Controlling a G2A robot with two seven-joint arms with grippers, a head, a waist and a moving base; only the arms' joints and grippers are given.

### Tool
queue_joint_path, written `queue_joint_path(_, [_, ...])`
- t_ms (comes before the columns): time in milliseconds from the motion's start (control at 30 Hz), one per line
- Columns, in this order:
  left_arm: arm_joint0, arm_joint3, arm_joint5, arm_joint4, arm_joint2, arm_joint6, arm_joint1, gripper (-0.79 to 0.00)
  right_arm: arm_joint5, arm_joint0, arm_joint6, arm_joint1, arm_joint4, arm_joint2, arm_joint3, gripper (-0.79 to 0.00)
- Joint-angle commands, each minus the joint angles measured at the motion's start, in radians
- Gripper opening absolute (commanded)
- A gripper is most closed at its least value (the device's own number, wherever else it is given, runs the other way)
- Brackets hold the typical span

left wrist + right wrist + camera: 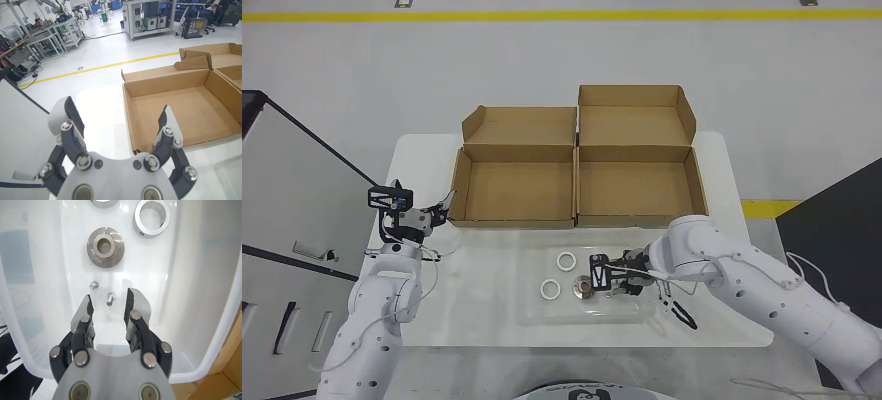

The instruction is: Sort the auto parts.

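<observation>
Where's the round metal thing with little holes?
Right wrist view: the flange lies in the plastic tray, ahead of the right gripper, between a metal ring and two bolts.

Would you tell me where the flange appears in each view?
Top view: flange in the tray, right of two rings.
Right wrist view: flange beyond the open end effector and bolts.
Left wrist view: faces the box instead.
Shared landmark: the ring nearer the box.
</observation>
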Motion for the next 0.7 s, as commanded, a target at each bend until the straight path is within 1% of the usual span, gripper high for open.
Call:
queue_joint_path(0, [0.000, 0.000, 0.000, 0.000, 0.000, 0.000, 0.000, 0.000, 0.001, 0.002, -0.001, -0.003, -0.001, -0.002, 0.005, -0.394])
queue_joint_path(600, [0.000, 0.000, 0.000, 0.000, 0.000, 0.000, 0.000, 0.000, 0.013, 0.002, -0.007, -0.020, -0.007, -0.012, 0.035, -0.446])
queue_joint_path(667, [0.000, 0.000, 0.000, 0.000, 0.000, 0.000, 0.000, 0.000, 0.016, 0.001, -0.008, -0.021, -0.010, -0.012, 0.038, -0.465])
